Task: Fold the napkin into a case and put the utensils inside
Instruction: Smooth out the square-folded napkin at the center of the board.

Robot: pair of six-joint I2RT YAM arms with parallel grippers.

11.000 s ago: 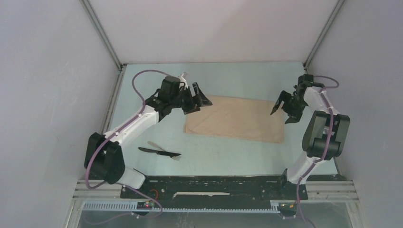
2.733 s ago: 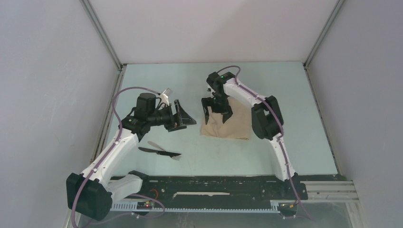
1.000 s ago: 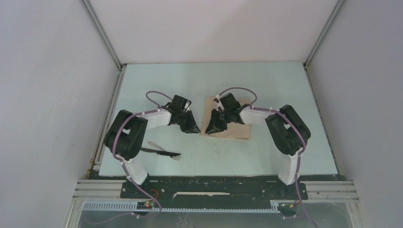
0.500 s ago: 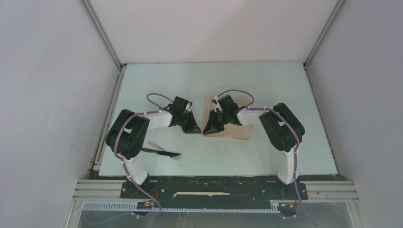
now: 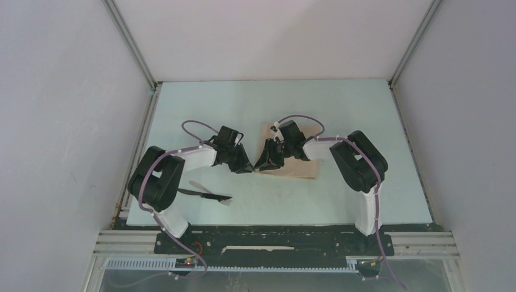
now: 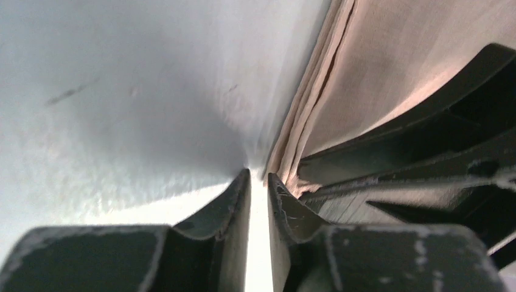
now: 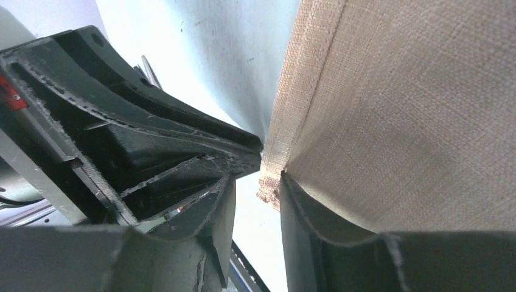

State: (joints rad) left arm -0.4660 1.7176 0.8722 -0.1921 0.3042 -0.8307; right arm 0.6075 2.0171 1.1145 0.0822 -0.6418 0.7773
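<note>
The napkin point(image 5: 295, 170) lies folded into a small stacked rectangle just right of the middle of the table point(image 5: 274, 103). The utensils point(image 5: 207, 194) rest flat on the bare surface, apart from it, at about 8 o'clock from the cloth.

Both arms meet low at the napkin's near-left corner. The left gripper point(image 5: 248, 167) sits at 9 o'clock of that corner. Its wrist view shows the jaws nearly together with a thin bright slit between them and nothing in it. The cloth edge lies just beside the tip of one finger point(image 6: 281, 194).

The right gripper point(image 5: 263, 164) stands astride the same corner. One finger point(image 7: 304, 213) rests against the cloth, and the corner pokes into the gap. Light shows between the corner and the other finger, so the jaws look released, not pinching.

The napkin should handle as light, limp and easily dragged. Its woven surface probably gives fair grip, but the layers showing along the left edge could slide or peel apart. The corner where the grippers meet seems the best hold, taken deep enough to catch only the layers wanted.

The utensils are slim and probably stiff and smooth. Lying flat, they would best be pinched across the handle.

No brand, label or readable writing shows anywhere.
</note>
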